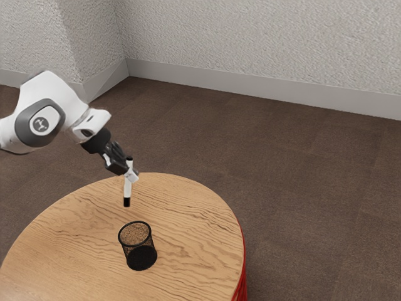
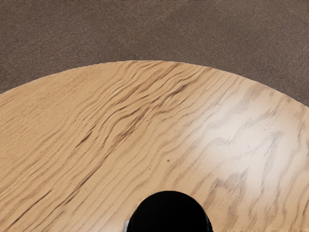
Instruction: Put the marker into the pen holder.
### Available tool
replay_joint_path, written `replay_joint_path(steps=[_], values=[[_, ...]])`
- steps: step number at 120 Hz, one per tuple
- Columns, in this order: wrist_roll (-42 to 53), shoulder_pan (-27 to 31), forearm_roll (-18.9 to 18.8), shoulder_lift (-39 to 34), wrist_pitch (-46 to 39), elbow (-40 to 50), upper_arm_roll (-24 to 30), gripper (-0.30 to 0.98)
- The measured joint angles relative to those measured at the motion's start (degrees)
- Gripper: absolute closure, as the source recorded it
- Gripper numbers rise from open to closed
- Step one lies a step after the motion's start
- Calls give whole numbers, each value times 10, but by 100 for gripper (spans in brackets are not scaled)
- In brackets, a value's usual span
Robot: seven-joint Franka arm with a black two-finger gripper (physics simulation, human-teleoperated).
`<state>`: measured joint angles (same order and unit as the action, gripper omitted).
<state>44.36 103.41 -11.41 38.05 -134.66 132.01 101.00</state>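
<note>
My gripper is above the table, shut on the marker. The marker is white with black ends and hangs nearly upright, its lower black end clear of the tabletop. In the wrist view, the marker's black end looms large and round at the lower edge. A black mesh pen holder stands upright on the wooden table, lower in the exterior view than the marker, with a gap between them. Wood-coloured surface shows through its round opening.
The round wooden table has a curved edge, with a red side below it at the exterior view's right. In the wrist view, the tabletop meets brown floor beyond its rim. Pale walls stand behind.
</note>
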Motion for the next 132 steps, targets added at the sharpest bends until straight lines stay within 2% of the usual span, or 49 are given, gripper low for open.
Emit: replay_joint_path(steps=[38, 79, 100, 114, 132], values=[[113, 0, 12, 4, 2, 43, 22, 76], [185, -2, 13, 1, -2, 68, 24, 76], [211, 43, 14, 13, -2, 86, 73, 76], [226, 60, 21, 24, 0, 98, 113, 75], [243, 64, 37, 32, 3, 114, 133, 75]])
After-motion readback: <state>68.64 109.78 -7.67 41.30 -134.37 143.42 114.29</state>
